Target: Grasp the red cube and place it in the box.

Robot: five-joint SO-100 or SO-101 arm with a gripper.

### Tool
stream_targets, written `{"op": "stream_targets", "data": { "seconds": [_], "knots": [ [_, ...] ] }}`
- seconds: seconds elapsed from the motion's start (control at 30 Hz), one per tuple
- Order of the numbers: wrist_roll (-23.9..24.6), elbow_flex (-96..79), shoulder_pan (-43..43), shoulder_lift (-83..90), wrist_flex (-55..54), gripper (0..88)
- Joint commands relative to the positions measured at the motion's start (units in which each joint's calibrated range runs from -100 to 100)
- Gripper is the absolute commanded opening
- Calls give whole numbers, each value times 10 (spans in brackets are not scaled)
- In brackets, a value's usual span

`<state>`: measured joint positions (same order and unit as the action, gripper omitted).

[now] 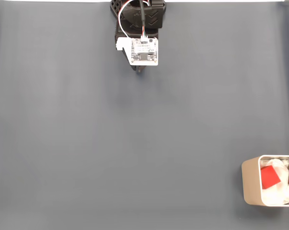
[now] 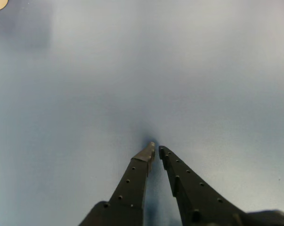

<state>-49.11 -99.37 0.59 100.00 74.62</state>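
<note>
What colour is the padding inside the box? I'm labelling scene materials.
White, clearest in the fixed view.

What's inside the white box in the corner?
Inside the box in the fixed view lies the red cube, resting on crumpled white padding. The padding hides the box's bottom, and the picture edge cuts off its right side.

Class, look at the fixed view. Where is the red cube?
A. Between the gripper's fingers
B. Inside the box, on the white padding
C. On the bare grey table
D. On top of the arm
B: the red cube lies on white padding inside the box at lower right.
</note>
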Motion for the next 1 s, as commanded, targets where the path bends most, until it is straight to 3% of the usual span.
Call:
{"op": "stream_targets", "data": {
  "seconds": [0.0,0.97],
  "knots": [
    [-3,-5,-4,-1,13,4],
    [-2,-5,0,-1,13,4]
  ]
}}
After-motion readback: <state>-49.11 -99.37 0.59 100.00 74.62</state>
